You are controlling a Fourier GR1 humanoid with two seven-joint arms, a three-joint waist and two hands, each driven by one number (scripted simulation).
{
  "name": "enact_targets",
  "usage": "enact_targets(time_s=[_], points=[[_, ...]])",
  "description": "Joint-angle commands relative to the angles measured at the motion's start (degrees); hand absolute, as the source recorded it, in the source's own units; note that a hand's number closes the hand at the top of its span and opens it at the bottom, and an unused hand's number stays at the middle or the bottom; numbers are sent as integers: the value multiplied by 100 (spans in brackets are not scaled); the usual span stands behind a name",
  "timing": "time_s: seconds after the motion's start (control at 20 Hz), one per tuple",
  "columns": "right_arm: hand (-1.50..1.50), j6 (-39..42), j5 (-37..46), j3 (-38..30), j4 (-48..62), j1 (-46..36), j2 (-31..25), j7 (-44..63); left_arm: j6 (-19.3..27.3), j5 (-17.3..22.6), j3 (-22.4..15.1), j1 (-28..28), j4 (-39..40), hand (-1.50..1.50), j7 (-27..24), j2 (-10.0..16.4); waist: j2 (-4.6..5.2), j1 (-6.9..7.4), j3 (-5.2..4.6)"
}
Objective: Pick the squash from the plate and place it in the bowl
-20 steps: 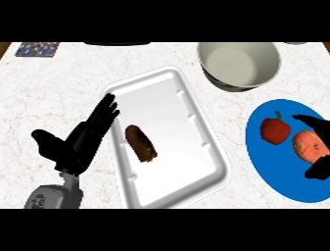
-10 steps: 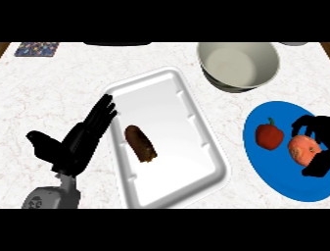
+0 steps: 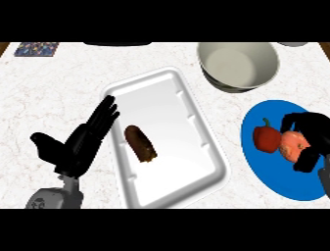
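Grasp: your right robot hand (image 3: 316, 137) is curling round the pale orange round squash (image 3: 292, 145) on the blue round plate (image 3: 283, 188).
Next: you are facing a lift to the deep off-white bowl (image 3: 218, 81).

White tray (image 3: 169, 98) at mid-counter; a dark brown oblong item (image 3: 141, 143) lies in it. Right of the tray: blue plate (image 3: 283, 184) carrying a red vegetable (image 3: 266, 139) and the squash (image 3: 290, 145). Right hand (image 3: 318, 131) curled round the squash, thumb below it. Beyond the tray's far right corner: bowl (image 3: 222, 81), upright. Left of the tray: left hand (image 3: 77, 147), fingers straight, resting.
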Motion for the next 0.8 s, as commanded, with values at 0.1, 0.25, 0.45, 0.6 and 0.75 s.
enact_targets(time_s=[0.1, 0.25, 0.45, 0.6, 0.75], points=[[150, 121, 818, 596, -64, -1022, 1931, 2859, -108, -38, -164, -25, 193, 0, -111, -95, 87, 339, 45], [150, 141, 1085, 756, 157, -1545, 2453, 4155, -168, 4, -247, -94, 65, 0, 16, -104, 78, 523, 55], [150, -87, 1002, 1275, 308, -2622, 2489, 5734, -229, 65, -198, -351, 248, 0, 51, -116, 86, 582, 67], [150, -629, 570, 1808, 417, -3239, 2500, 6615, -212, -5, -176, -386, 406, 0, -57, -116, 96, 604, 73], [150, -528, 611, 1920, 636, -4295, 2505, 7178, -152, -14, -99, -644, 488, 0, 105, -90, 87, 547, 66]])
